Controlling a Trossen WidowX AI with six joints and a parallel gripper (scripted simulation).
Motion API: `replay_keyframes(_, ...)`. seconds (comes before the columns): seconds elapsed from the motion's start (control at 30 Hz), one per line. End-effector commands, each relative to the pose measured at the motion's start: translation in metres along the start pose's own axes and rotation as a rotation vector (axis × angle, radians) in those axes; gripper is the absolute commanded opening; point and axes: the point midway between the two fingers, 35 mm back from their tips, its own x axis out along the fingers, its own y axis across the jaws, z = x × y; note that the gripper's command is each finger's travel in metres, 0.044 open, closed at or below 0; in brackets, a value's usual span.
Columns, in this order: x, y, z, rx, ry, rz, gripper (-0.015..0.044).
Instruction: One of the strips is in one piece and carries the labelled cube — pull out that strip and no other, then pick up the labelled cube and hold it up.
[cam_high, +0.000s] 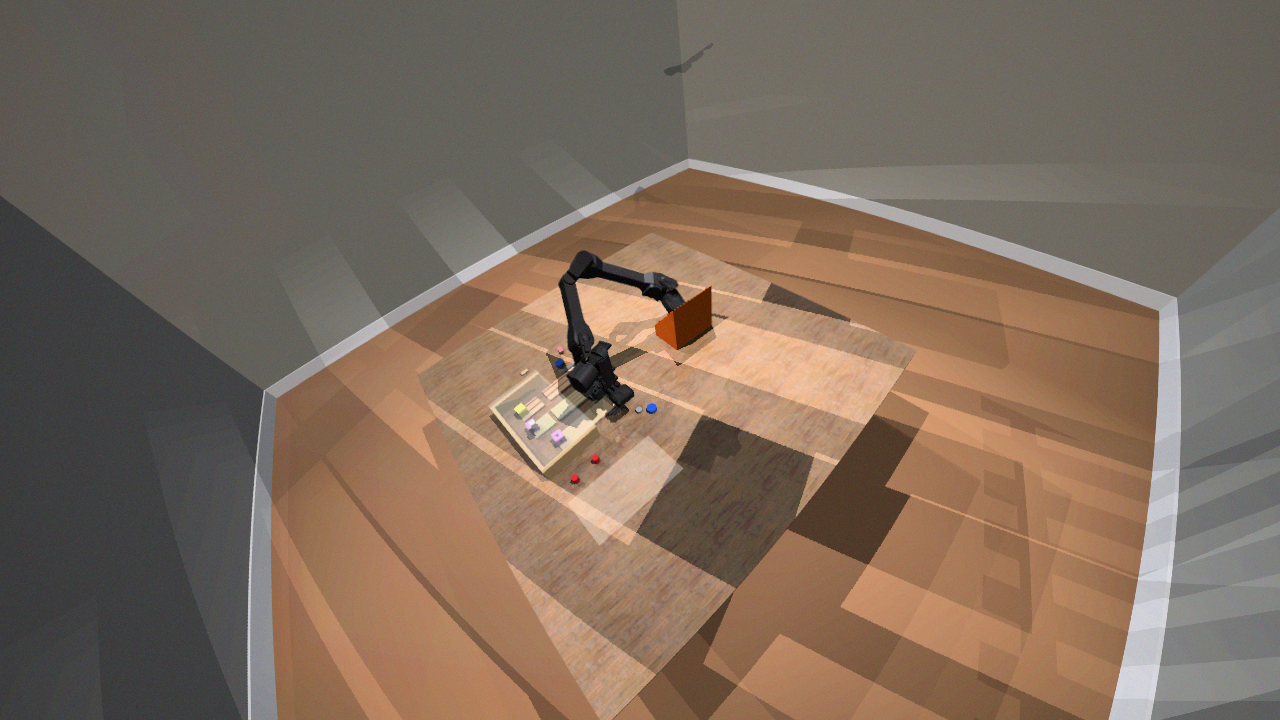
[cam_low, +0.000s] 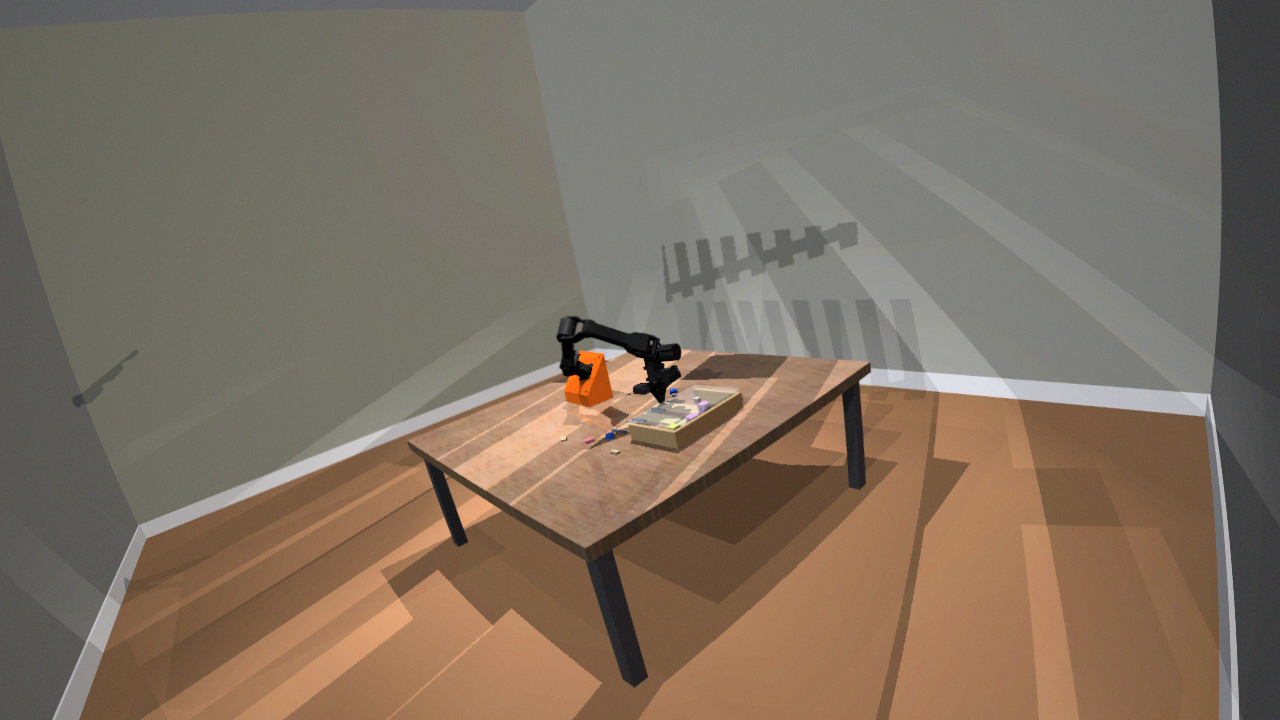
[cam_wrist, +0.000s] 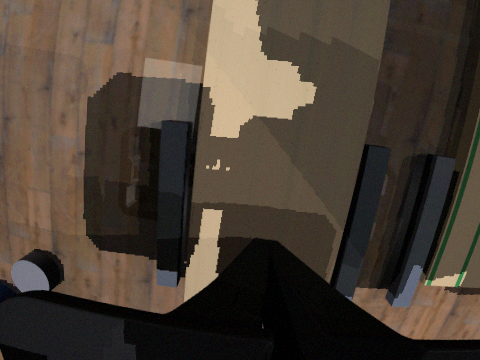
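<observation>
My gripper (cam_high: 617, 411) (cam_low: 660, 399) (cam_wrist: 263, 251) is shut and empty, its fingertips together. It is over the arm-side edge of the shallow cream box (cam_high: 572, 450) (cam_low: 657, 436). In the wrist view, a wide plain cream strip (cam_wrist: 280, 165) lies beneath the tips, between a dark bar (cam_wrist: 172, 200) on the left and another dark bar (cam_wrist: 367, 215) on the right. A strip with green lines (cam_wrist: 459, 232) shows at the right edge. The box holds a yellow-green cube (cam_high: 520, 409) and two purple cubes (cam_high: 530, 425) (cam_high: 558, 436). Labels and breaks in the strips cannot be made out.
Red knobs (cam_high: 595, 459) (cam_high: 574, 479) stand beside the box. A blue knob (cam_high: 651, 408) and a grey knob (cam_high: 638, 409) (cam_wrist: 30, 275) are near the gripper. Another blue piece (cam_high: 559, 363) lies by the box's far end. The orange base (cam_high: 689, 324) (cam_low: 587, 383) stands behind.
</observation>
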Motion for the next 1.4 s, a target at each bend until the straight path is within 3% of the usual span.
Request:
replay_keyframes(0.0,0.006,0.000,-0.014,-0.007,0.026,0.001,0.0000)
replay_keyframes(1.37,0.005,-0.001,-0.075,-0.009,0.028,0.001,0.0000)
